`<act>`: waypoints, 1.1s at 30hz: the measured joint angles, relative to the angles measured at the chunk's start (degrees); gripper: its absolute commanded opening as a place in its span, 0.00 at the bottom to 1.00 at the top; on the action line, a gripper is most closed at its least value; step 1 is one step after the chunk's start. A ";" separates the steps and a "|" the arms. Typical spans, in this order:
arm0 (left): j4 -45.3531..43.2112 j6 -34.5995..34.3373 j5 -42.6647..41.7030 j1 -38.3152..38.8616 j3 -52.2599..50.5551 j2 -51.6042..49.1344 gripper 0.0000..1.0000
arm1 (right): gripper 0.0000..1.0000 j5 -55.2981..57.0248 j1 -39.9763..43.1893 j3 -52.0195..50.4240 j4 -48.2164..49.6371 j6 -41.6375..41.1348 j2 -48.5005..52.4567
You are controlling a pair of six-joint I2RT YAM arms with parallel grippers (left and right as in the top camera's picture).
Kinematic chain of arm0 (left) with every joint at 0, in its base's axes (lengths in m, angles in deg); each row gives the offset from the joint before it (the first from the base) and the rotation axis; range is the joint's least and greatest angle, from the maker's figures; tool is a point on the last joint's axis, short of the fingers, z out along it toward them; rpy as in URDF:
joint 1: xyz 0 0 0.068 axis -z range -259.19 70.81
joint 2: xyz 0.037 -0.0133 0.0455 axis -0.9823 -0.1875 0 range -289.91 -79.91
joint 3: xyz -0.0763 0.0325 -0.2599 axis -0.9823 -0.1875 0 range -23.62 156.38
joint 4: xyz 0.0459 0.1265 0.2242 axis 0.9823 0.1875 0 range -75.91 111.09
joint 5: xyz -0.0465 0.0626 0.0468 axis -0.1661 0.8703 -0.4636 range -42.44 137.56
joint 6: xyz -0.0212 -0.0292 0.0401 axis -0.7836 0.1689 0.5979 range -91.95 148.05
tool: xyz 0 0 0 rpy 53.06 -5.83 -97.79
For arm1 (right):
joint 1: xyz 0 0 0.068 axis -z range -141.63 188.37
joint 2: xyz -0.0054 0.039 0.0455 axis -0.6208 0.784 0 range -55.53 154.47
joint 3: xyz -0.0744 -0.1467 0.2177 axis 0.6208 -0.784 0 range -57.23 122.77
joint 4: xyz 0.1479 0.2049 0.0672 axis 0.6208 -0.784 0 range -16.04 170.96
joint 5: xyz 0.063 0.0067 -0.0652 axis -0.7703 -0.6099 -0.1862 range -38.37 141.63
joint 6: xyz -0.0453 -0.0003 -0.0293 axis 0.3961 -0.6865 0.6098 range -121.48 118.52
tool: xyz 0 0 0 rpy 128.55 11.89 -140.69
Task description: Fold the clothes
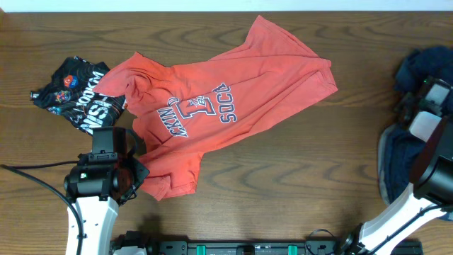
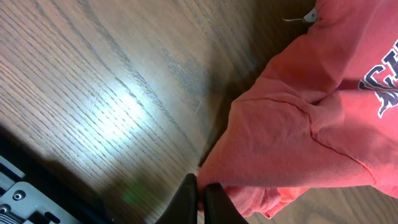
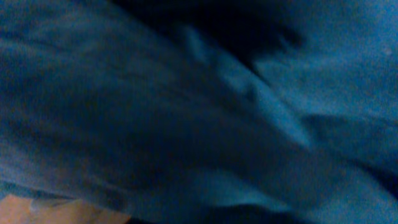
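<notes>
Since no garment on the table (image 1: 297, 191) shows a finished fold, the task stands at an early stage.

Nearest the robot, the left gripper (image 2: 200, 199) sits at the near corner of the coral-red T-shirt (image 1: 233, 106), its fingers pressed together with no gap visible. The cloth edge runs right up to the fingertips. Whether a thin layer is pinched between them cannot be confirmed from the left wrist view. That near corner is bunched and rumpled, not flat.

Further out, the body of the coral-red T-shirt lies diagonally across the middle of the table, lettering upward, with creases across the chest. One sleeve overlaps the black printed T-shirt (image 1: 74, 95) at the left, which is crumpled, not folded.

At the right edge, the right gripper (image 1: 419, 95) sits among the navy T-shirts (image 1: 425, 67), which lie in a loose heap. The right wrist view shows only dark blue cloth close to the lens. The fingers are hidden, so it cannot be told whether they are apart or together.

At the far side, the upper part of the coral-red T-shirt reaches close to the far table edge, spread but uneven.

No fold is complete. Outstanding work is judged to include flattening the coral-red T-shirt, folding it, and then treating the black and navy garments likewise.
</notes>
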 measured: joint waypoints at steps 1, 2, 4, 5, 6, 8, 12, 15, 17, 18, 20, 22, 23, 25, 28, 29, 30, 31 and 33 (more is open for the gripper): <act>0.00 0.00 0.00 0.00 0.00 0.00 0.06 | 0.34 -1.99 0.28 0.02 -0.13 0.44 -0.15; 0.00 0.00 0.00 0.00 0.00 0.00 0.06 | 0.34 -4.00 0.35 0.02 -0.46 0.81 -0.39; 0.00 0.00 0.00 0.00 0.00 0.00 0.06 | 0.33 -9.53 0.09 0.00 -1.44 1.33 -1.01; 0.00 0.00 0.00 0.00 0.00 0.00 0.06 | 0.33 -12.57 -0.20 -0.04 -2.27 1.51 -1.53; -0.02 0.00 0.00 0.00 0.00 0.00 0.06 | 0.34 -15.02 -0.70 -0.11 -3.32 1.55 -2.27; 0.00 0.00 0.00 0.00 0.00 0.00 0.06 | 0.34 -19.80 -2.69 -0.26 -6.10 1.70 -4.57; -0.02 0.00 0.02 0.00 0.00 0.00 0.06 | 0.36 -25.11 -9.42 -0.31 -11.82 1.86 -11.26; -0.02 0.00 0.02 0.00 0.00 0.00 0.06 | 0.39 -26.86 -15.43 -0.28 -14.16 1.99 -15.26; 0.00 0.33 0.02 0.00 0.00 0.00 0.06 | 0.38 -26.84 -18.40 -0.28 -14.97 1.75 -15.93; -0.02 0.79 0.02 0.00 0.00 0.00 0.06 | 0.39 -26.51 -20.31 -0.28 -15.41 1.42 -15.91; -0.02 1.46 0.02 0.00 0.00 0.00 0.06 | 0.40 -25.14 -23.37 -0.31 -16.04 0.50 -15.58; 0.00 2.27 0.02 0.00 0.00 0.00 0.06 | 0.41 -23.02 -26.27 -0.31 -16.09 -0.44 -15.34; -0.02 2.64 0.02 0.00 0.00 0.00 0.06 | 0.41 -21.79 -27.69 -0.31 -16.22 -0.87 -15.26; -0.02 3.19 0.02 0.00 0.00 0.00 0.06 | 0.43 -19.54 -30.36 -0.13 -17.29 -1.57 -15.15; -0.04 3.82 0.02 0.00 -0.17 0.00 0.06 | 0.43 -17.03 -32.85 1.18 -19.67 -2.49 -14.86; -0.04 3.87 0.02 0.00 -0.35 0.00 0.06 | 0.45 -16.22 -33.31 2.14 -20.65 -2.89 -14.82; -0.04 3.89 0.02 0.00 -0.55 0.00 0.06 | 0.45 -15.76 -33.42 2.84 -21.27 -3.13 -14.78; -0.02 3.89 0.00 0.00 -0.68 0.00 0.06 | 0.46 -15.37 -33.46 4.07 -22.23 -3.50 -14.56; -0.02 4.00 0.02 0.00 -0.81 -0.02 0.06 | 0.47 -14.43 -33.44 7.26 -24.24 -4.17 -13.53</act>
